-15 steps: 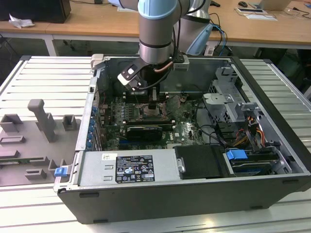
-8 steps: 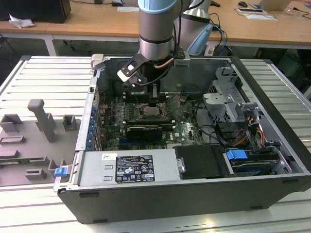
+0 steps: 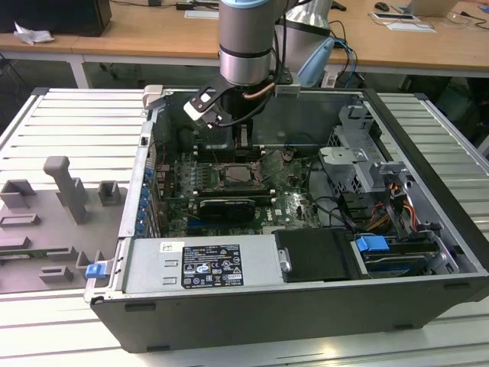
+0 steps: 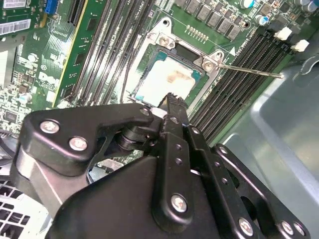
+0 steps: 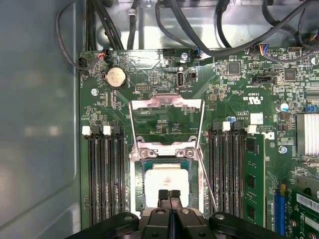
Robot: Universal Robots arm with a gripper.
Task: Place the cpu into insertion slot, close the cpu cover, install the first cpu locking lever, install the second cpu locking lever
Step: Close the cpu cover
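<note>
- Room is open above the cpu (image 5: 167, 178); the cpu cover (image 5: 167, 103) lies flipped back.
- Beside it, memory slots (image 5: 105, 179) crowd close.
- A thin locking lever (image 5: 207, 181) slants alongside, apparently raised.

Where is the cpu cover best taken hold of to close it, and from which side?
Probably the free bar of the cpu cover, farthest from its hinge, from above: it is swung open away from the cpu, so that bar stands exposed.
</note>
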